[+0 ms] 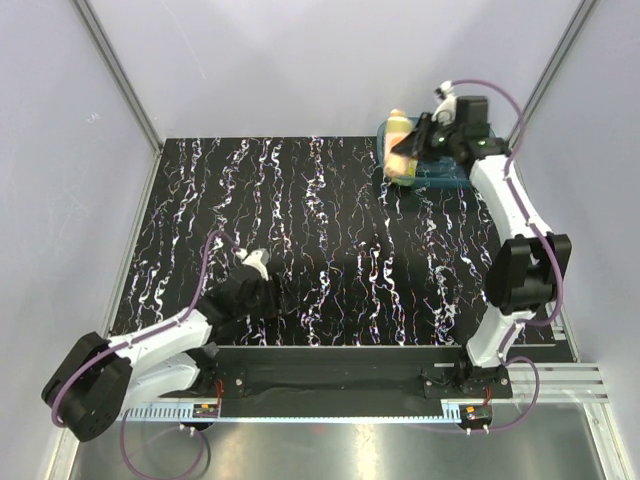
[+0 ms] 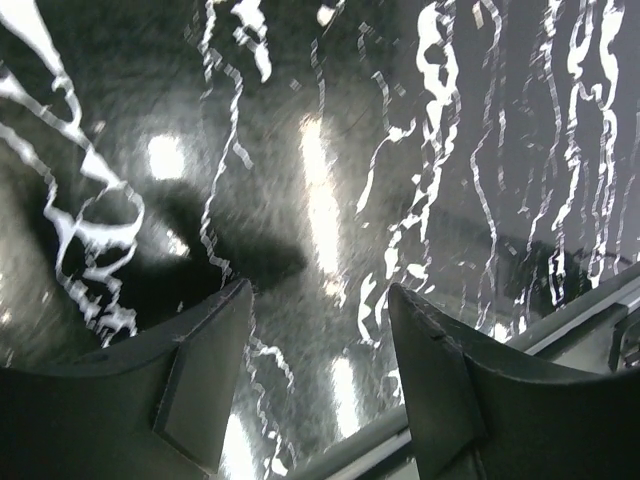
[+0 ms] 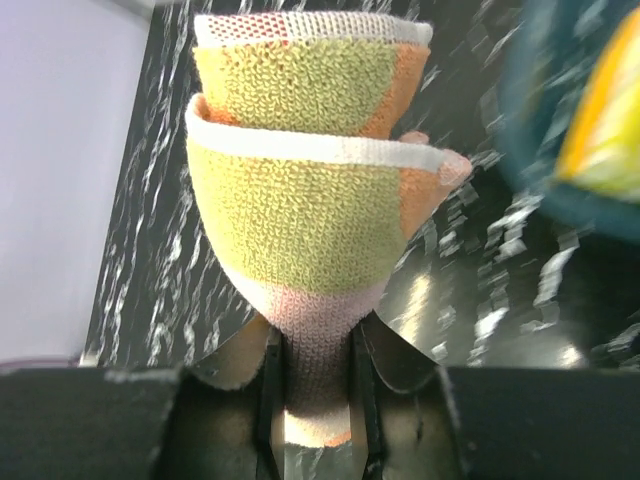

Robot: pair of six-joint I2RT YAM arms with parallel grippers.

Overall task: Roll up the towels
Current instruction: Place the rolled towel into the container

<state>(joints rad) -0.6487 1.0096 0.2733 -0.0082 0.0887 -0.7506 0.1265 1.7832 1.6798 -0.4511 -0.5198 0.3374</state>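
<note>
Pinched in your right gripper (image 3: 312, 392), closest to the wrist lens, is one towel (image 3: 310, 225). It is a knitted cloth in yellow-green and orange with a pink patch and white edging. It is bunched narrow where the two fingers close on it and fans out in two stacked folds beyond them. Seen from above, that towel sits at about 1 o'clock on the table (image 1: 330, 230), at the 9 o'clock rim of the teal tub (image 1: 447, 172); you cannot tell whether its lower end touches the tabletop. Through the right wrist lens the tub lies at 2 o'clock of the cloth, blurred, with a yellow shape (image 3: 600, 125) inside its rim that is too smeared to name. Your right arm (image 1: 510, 200) reaches from its base at 5 o'clock up the table's right edge to that far corner. Well apart, at about 7 o'clock on the black, white-veined table, your left gripper (image 2: 320, 295) is low over the surface with its fingers spread wide, holding nothing. Past its tips you see only tabletop and a metal rail (image 2: 580, 310) at the near edge.
</note>
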